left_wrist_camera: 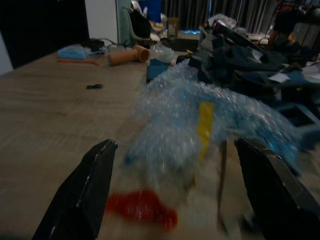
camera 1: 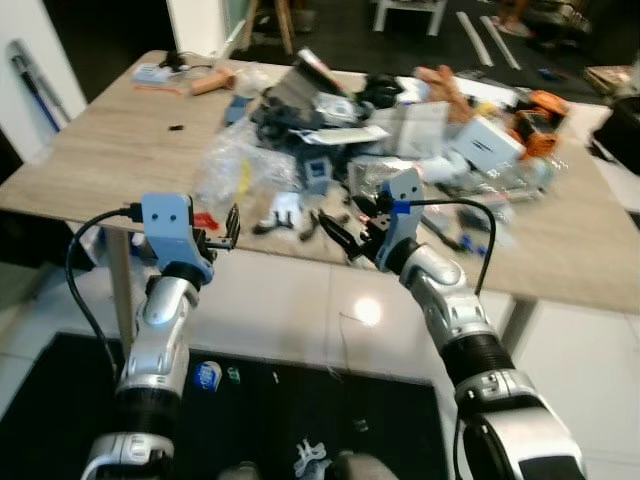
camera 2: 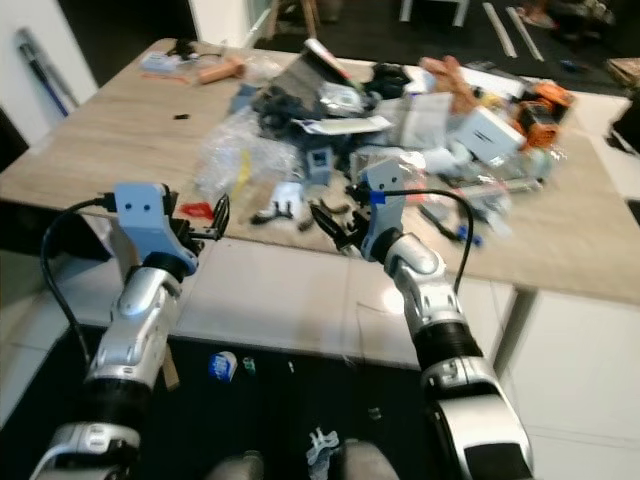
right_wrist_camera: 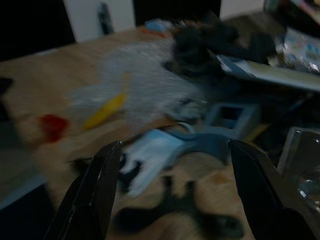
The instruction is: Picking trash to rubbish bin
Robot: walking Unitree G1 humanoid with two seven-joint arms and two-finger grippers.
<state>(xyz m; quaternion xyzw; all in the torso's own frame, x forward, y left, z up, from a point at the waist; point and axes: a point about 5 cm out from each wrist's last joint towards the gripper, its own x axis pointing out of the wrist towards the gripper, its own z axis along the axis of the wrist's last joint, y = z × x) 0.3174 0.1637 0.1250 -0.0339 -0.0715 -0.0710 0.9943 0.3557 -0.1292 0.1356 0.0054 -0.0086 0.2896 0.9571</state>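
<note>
Black-fingered left hand (camera 1: 232,226) and right hand (camera 1: 338,233) both spread wide and empty at the littered table (camera 1: 90,150) edge.

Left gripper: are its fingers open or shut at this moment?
Open. In the left wrist view the left gripper has its two black fingers far apart, with the bubble wrap and a small red piece between them, untouched.

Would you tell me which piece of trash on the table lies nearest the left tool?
The small red scrap at the table's near edge, just ahead of the open left tool; the bubble wrap lies farther back.
</note>
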